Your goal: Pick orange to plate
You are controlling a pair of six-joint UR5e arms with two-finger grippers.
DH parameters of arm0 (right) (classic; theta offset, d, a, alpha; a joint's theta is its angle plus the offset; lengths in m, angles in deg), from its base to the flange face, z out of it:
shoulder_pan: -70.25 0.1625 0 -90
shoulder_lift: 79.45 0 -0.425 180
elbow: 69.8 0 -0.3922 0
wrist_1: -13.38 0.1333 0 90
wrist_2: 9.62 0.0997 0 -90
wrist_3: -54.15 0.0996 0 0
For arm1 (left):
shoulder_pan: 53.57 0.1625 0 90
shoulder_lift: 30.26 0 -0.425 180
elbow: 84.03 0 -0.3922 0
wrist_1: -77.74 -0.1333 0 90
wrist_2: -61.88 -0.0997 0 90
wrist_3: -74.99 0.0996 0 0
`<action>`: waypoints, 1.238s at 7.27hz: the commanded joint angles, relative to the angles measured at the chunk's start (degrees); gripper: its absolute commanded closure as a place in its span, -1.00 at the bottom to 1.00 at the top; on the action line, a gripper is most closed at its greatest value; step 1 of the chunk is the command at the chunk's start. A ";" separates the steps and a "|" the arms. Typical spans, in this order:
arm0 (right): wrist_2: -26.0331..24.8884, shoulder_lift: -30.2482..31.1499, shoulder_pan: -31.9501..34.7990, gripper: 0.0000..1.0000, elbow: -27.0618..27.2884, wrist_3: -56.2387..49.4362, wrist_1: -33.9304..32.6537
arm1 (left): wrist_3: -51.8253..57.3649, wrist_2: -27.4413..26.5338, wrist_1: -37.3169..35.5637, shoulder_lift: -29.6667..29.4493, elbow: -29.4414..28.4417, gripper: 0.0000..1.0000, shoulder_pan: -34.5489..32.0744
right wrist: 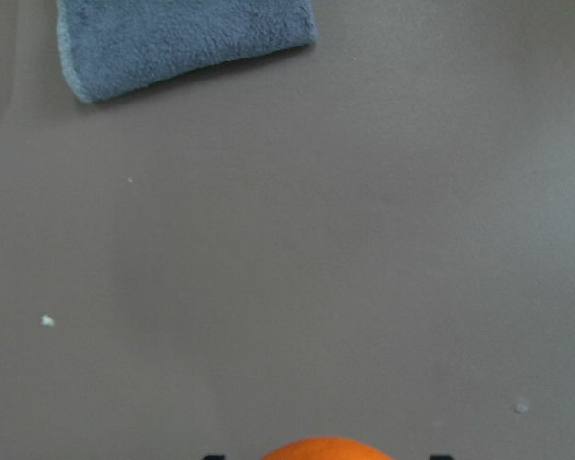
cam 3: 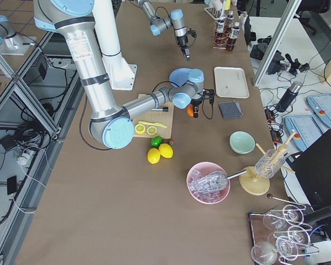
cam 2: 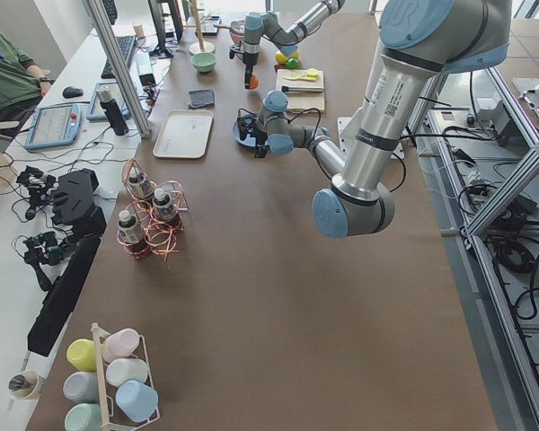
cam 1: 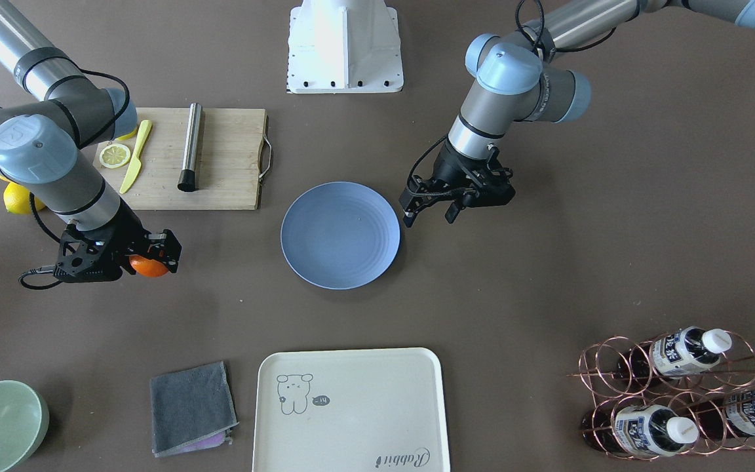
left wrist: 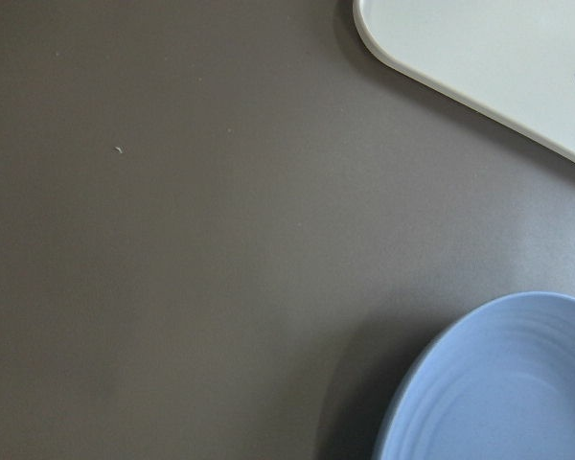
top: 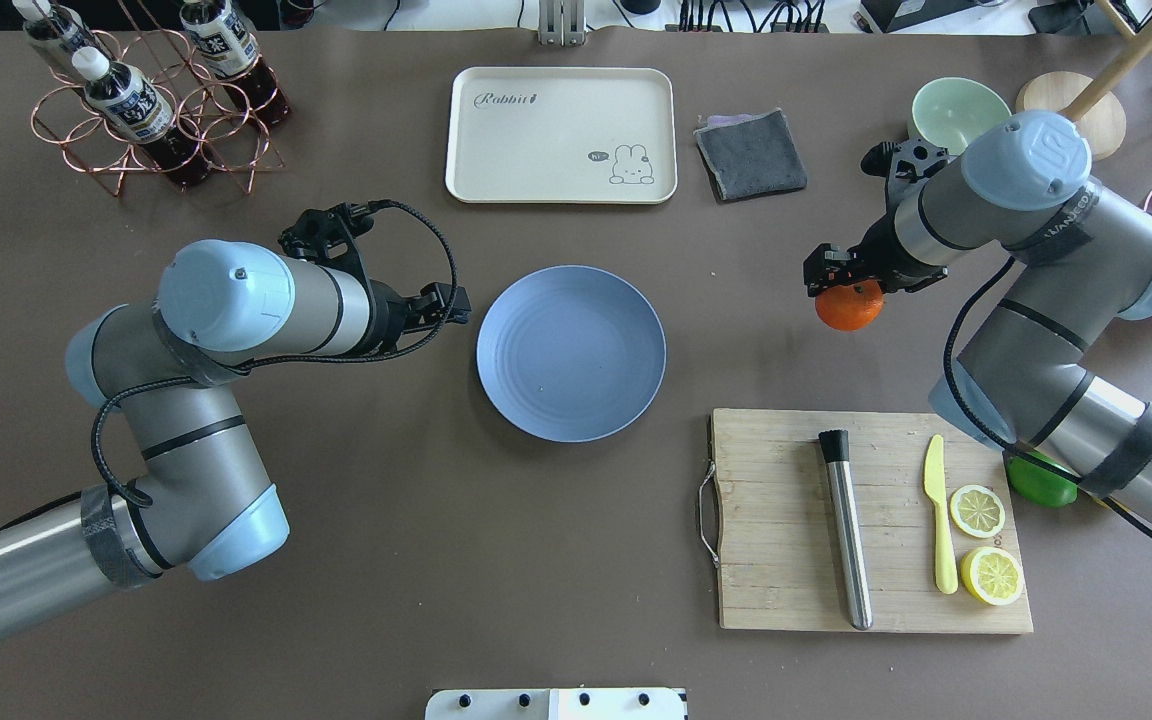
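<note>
On the bench [top: 416, 560], nearer the robot than the plate [top: 570, 352] and to its right, lies a wooden cutting board [top: 786, 520] with lemon slices. The left pincer [cam 1: 428, 214] hangs just beside the plate's left rim, its fingers spread and holding nothing. Well to the plate's right, the right pincer [top: 841, 283] is pinching the orange [top: 848, 308], which is clear of the plate; whether it touches the bench I cannot tell. Beyond the plate lie a cream tray [top: 561, 135] and a grey cloth [top: 751, 152].
</note>
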 commanded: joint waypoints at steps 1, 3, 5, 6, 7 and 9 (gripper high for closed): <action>-1.12 -5.10 -1.22 1.00 1.91 0.11 -7.65 | 12.31 1.10 -1.80 2.18 0.93 -0.97 -5.52; -4.46 -8.37 -5.08 1.00 2.09 5.19 -9.17 | 27.87 13.00 -1.64 10.86 7.77 -0.97 -16.92; -10.43 -12.06 -9.82 1.00 1.91 7.57 -12.68 | 42.56 20.32 -0.68 17.89 9.28 -0.97 -27.21; -12.71 -13.47 -12.20 1.00 1.91 9.50 -13.13 | 56.35 21.32 2.02 24.37 9.81 -0.97 -31.01; -14.65 -15.83 -14.57 1.00 1.56 12.04 -14.53 | 60.32 22.20 1.79 26.44 9.38 -0.97 -35.31; -17.82 -20.15 -17.92 1.00 -0.10 12.42 -18.23 | 60.53 31.38 2.14 26.98 5.97 -0.97 -42.52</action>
